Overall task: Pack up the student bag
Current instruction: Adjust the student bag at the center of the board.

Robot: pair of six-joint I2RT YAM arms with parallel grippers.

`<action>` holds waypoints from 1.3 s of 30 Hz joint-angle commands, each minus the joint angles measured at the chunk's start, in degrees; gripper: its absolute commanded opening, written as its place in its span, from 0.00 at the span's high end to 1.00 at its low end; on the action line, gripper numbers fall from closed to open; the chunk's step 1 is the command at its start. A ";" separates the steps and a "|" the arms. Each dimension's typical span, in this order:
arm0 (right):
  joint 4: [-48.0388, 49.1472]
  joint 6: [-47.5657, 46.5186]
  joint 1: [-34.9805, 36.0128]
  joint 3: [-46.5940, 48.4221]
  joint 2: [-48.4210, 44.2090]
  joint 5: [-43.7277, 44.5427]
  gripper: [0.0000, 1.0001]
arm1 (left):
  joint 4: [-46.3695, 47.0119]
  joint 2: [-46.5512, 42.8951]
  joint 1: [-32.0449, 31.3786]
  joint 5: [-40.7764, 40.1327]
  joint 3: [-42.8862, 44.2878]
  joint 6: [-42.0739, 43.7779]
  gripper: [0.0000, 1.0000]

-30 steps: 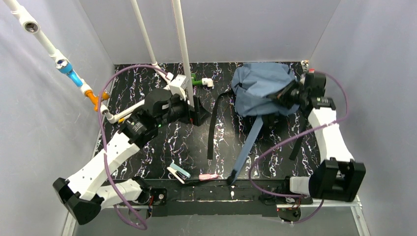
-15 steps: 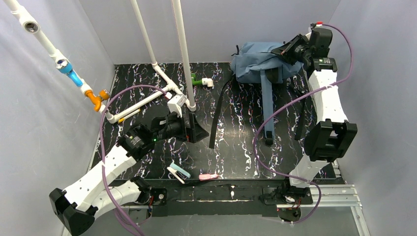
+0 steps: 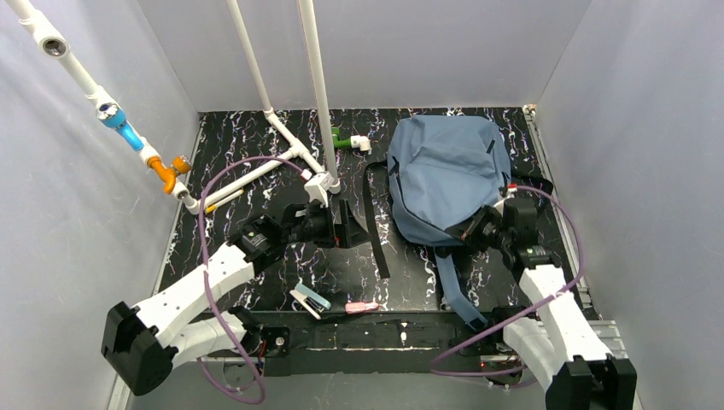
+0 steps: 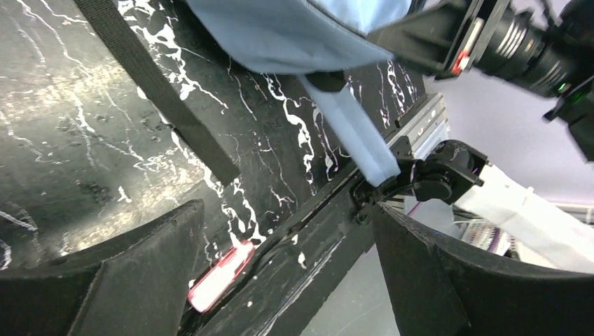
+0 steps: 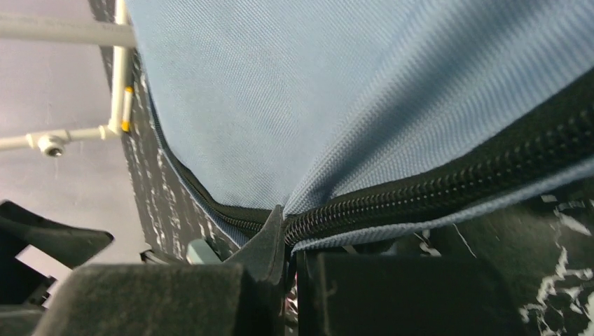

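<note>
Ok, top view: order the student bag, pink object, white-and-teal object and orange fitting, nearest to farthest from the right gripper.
1. student bag, gripped by the right gripper.
2. pink object, near edge.
3. white-and-teal object, further left.
4. orange fitting, far left.

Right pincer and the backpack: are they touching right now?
Touching. The right wrist view shows the right pincer shut on the slate-blue backpack, pinching its fabric at the black zipper with no gap.
</note>
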 commanded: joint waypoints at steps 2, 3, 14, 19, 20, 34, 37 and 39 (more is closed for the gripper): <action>-4.54 -0.71 0.33 -10.61 -7.90 -2.28 0.99 | 8.04 4.33 0.00 4.13 -0.06 -6.81 0.13; -5.62 -0.10 0.33 -11.79 -10.03 -2.37 0.99 | 9.98 4.68 -0.12 4.03 -0.66 -8.01 0.13; -17.12 -2.95 0.33 -9.28 -17.31 -0.15 0.39 | 12.09 15.42 -5.74 -3.91 7.90 -4.14 0.20; -23.52 -9.79 0.33 8.63 -10.93 12.72 0.17 | 12.07 20.28 -10.74 -12.20 12.47 1.81 0.19; -23.99 -11.12 0.33 11.89 -8.85 15.32 0.15 | 12.03 21.68 -10.75 -12.80 13.17 1.71 0.19; -5.84 -14.51 -1.94 30.20 17.97 36.75 0.02 | 12.58 33.12 -10.90 -12.09 15.93 0.75 0.13; 3.71 -15.07 -2.57 29.49 20.66 37.26 0.07 | 12.79 34.27 -10.83 -13.58 15.28 1.56 0.14; 8.42 -15.27 -2.94 28.54 22.26 38.38 0.09 | 12.65 34.79 -10.82 -13.78 15.27 2.45 0.16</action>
